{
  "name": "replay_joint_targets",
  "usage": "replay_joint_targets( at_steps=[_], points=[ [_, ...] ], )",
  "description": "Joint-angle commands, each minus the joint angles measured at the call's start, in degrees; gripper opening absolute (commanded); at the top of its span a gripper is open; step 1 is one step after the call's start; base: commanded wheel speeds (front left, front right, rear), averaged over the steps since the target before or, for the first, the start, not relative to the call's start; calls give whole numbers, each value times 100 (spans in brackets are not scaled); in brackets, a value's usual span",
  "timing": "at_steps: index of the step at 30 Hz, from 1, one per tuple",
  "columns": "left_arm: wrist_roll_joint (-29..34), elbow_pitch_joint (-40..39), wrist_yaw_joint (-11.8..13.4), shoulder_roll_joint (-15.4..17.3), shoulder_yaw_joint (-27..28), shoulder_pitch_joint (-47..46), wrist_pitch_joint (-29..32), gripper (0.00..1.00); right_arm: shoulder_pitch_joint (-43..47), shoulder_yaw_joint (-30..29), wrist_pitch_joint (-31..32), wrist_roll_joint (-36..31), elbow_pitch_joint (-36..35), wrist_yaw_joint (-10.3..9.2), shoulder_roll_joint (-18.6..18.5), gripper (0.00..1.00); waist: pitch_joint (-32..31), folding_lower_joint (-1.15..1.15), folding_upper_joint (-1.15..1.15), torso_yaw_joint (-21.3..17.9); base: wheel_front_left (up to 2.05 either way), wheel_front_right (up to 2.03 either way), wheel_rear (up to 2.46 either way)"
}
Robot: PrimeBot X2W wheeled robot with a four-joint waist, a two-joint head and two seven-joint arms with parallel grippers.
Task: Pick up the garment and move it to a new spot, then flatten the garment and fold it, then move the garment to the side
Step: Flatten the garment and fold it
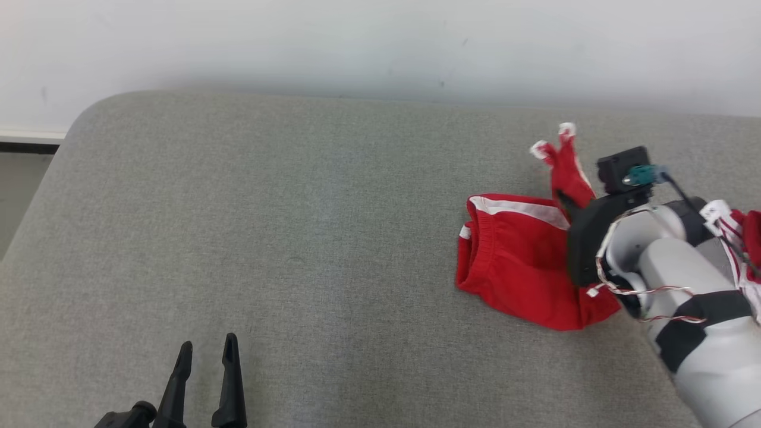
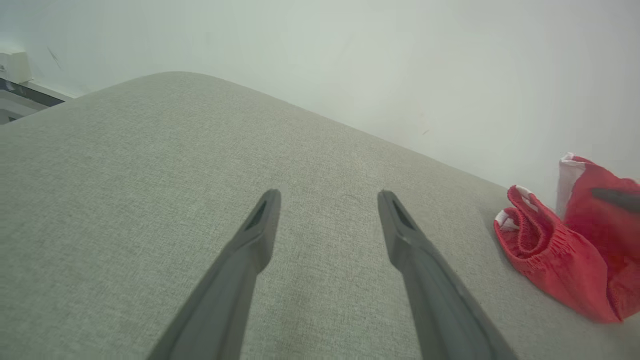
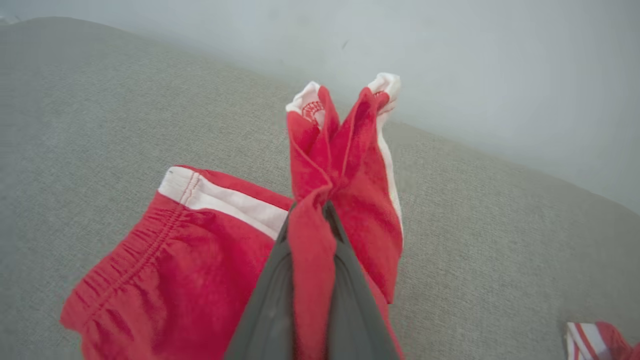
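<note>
Cushion: one broad grey cushion [image 1: 297, 238] with a rounded back-left corner; it is the landmark for every place below.
Wall: a plain pale wall [image 1: 357, 41] rises along the cushion's back edge.
Right arm: a pale forearm [image 1: 684, 279] wrapped in thin wires reaches in over the cushion's right side.
Shorts: the red shorts [image 1: 517, 255], with white side stripes and a gathered waistband, sit on the right part of the cushion, nearer its back edge than its front. The waistband end lies on the cushion, and one leg stands up off it in a pinched bunch.
Second cloth: a red and white striped piece [image 1: 750, 238] lies at the cushion's far right, beside the forearm. I cannot tell what it is.
Right gripper: the right gripper [image 3: 311, 220] is clamped on a fold of the shorts' raised leg, with red cloth squeezed between its fingers.
Left gripper: the left gripper [image 1: 209, 342] hangs over the cushion's front-left part, fingers spread and holding nothing, well apart from the shorts.
Progress: by my reading the first step is under way. The shorts are gripped and partly lifted but not yet carried to a new spot.
Left to do: carrying, flattening, folding, and the move to the side.
Count: one cushion, one pair of shorts, one second cloth, two grippers with two fingers each.
</note>
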Motion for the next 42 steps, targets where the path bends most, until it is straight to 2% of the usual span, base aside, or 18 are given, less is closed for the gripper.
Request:
replay_joint_targets(
  at_steps=[1,11,12,13,14,17,20,21,23,27,31,32,33,34,36,42],
  points=[
    [-25,-18,26,4,1,-9,-7,100,86,10,51,-54,-18,-16,96,0,47,0,0,54,0,0,0],
    [-84,4,38,3,-81,-77,-7,100,120,90,307,-208,301,-16,758,0,147,0,0,252,0,0,0],
    [-100,5,47,3,-71,-83,-7,100,122,76,292,-210,325,-16,791,27,142,0,0,264,0,0,0],
    [-110,8,49,3,-65,-85,-7,100,132,61,274,-208,349,-16,820,59,134,0,0,271,0,0,0],
    [-112,15,58,3,-62,-81,-7,100,143,46,245,-194,361,-16,843,100,120,0,0,274,0,0,0],
    [-135,25,81,3,-50,-49,-6,100,196,-14,75,10,240,-16,935,100,62,0,0,243,0,0,0],
    [-139,44,86,5,-42,10,-6,100,323,-167,-140,585,-131,-15,970,100,-18,0,0,186,0,0,0],
    [-147,35,90,3,-34,19,-7,100,369,-187,-178,733,-261,-15,898,100,-39,0,0,164,0,0,0],
    [-132,15,79,2,-1,71,-6,100,522,-274,-305,862,-503,-16,517,100,-93,0,0,83,0,0,0],
    [-72,19,57,4,19,110,-6,100,754,-637,-523,763,-412,-15,104,100,-128,0,0,8,0,0,0],
    [-34,38,12,3,22,119,-6,100,931,-899,-688,523,-126,-15,-45,100,-130,0,0,-37,0,0,0],
    [-31,47,2,4,26,112,-6,100,967,-963,-750,436,-32,-15,-43,78,-126,0,0,-44,0,0,0],
    [-24,53,9,4,26,101,-6,100,993,-1005,-815,328,46,-15,-22,29,-121,0,0,-47,0,0,0],
    [-18,56,-2,4,30,87,-7,100,1016,-1022,-881,226,109,-15,17,0,-111,0,0,-50,0,0,0],
    [-10,63,-29,4,27,51,-6,100,1048,-872,-922,-75,209,-15,104,0,-84,0,0,-43,0,0,0],
    [9,54,-45,3,59,-42,-7,100,909,-438,-890,-386,236,-15,627,0,14,0,0,-18,0,0,0]
  ],
)
